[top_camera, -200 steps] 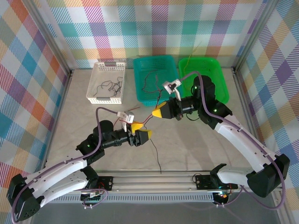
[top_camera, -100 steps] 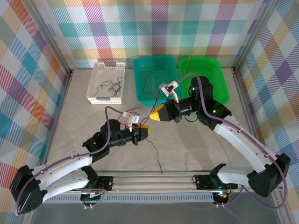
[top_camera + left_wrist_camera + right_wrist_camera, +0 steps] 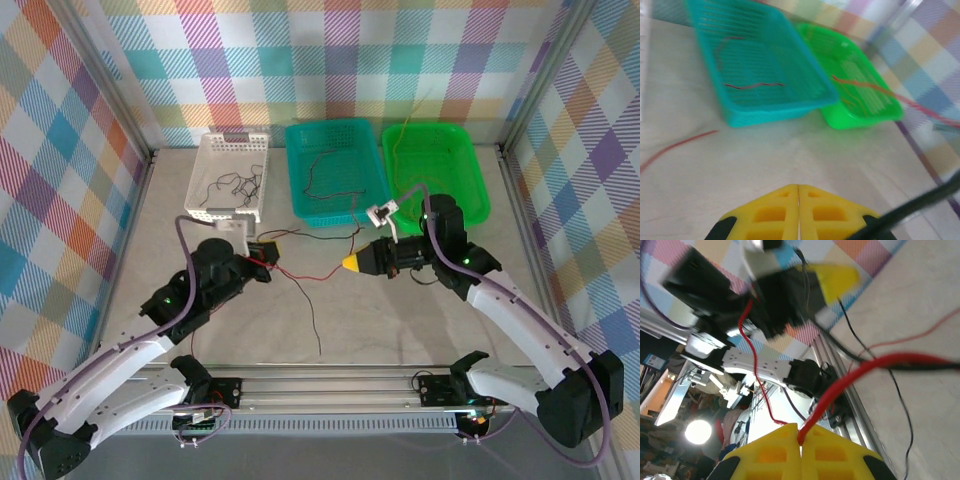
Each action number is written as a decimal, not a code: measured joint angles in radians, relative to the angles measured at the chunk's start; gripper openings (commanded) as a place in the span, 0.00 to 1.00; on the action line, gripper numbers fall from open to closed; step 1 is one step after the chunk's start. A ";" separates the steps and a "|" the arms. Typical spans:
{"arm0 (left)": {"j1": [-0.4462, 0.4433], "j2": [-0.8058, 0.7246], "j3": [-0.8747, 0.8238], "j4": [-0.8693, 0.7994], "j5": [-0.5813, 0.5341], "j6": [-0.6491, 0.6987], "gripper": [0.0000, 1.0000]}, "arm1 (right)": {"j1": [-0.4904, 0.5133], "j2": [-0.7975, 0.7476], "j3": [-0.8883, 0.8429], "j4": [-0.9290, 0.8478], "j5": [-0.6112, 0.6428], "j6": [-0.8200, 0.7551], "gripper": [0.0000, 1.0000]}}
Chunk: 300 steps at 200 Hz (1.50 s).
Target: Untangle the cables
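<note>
A thin red cable (image 3: pixel 305 277) sags between my two grippers above the table. My right gripper (image 3: pixel 347 264) (image 3: pixel 800 426) is shut partway along this red cable (image 3: pixel 840 385), pinched at the yellow fingertips. My left gripper (image 3: pixel 268 250) (image 3: pixel 798 186) is shut, its yellow pads pressed together. A thin black cable (image 3: pixel 310 310) (image 3: pixel 855 337) seems to leave its fingertips and trails down toward the front rail. In the left wrist view nothing shows between the pads. Another black strand (image 3: pixel 315 238) lies in front of the teal basket.
Three baskets stand at the back: white (image 3: pixel 205 170) with black wires, teal (image 3: pixel 292 170) (image 3: pixel 765 112) with a dark wire, and green (image 3: pixel 478 185) (image 3: pixel 860 117) with an orange wire. A loose red strand (image 3: pixel 680 145) lies on the table. The metal rail (image 3: pixel 330 385) borders the front.
My left gripper has shut and pulled back to the left. The right gripper has moved down and to the right. The red cable now spans between them, and the black cable has shifted left.
</note>
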 measured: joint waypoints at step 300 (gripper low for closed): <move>0.544 0.847 0.679 0.182 -0.393 0.180 0.00 | -0.035 -0.074 0.180 -0.238 0.312 -0.132 0.00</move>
